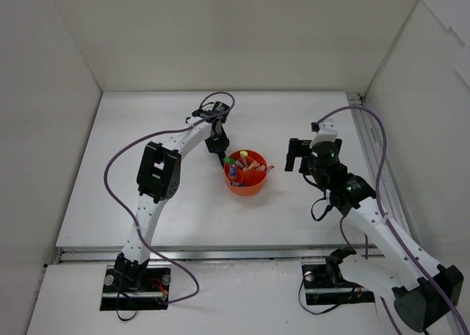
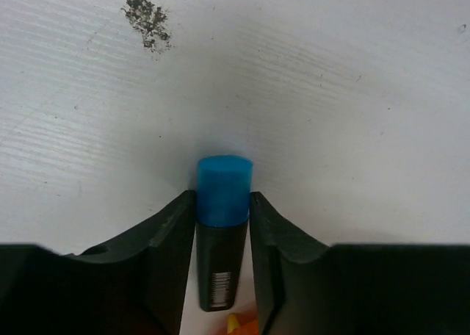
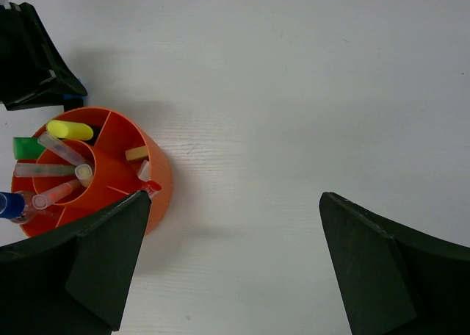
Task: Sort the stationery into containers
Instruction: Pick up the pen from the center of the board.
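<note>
A black highlighter (image 2: 220, 265) with a blue cap lies on the white table just behind the orange tub (image 1: 247, 186). My left gripper (image 2: 223, 200) reaches down over it, and both fingers press against the cap's sides. The tub (image 3: 158, 182) holds a yellow-capped highlighter (image 3: 70, 129), a green-capped one (image 3: 26, 148), a blue-white marker (image 3: 9, 204), several thin pens (image 3: 59, 150) in its central ring and a small eraser (image 3: 136, 153). My right gripper (image 3: 235, 196) hangs wide open to the right of the tub, with only bare table between its fingers.
White walls close in the table at the back and both sides. A metal rail (image 1: 371, 151) runs along the right edge. A dark smudge (image 2: 147, 15) marks the table beyond the left gripper (image 1: 218, 148).
</note>
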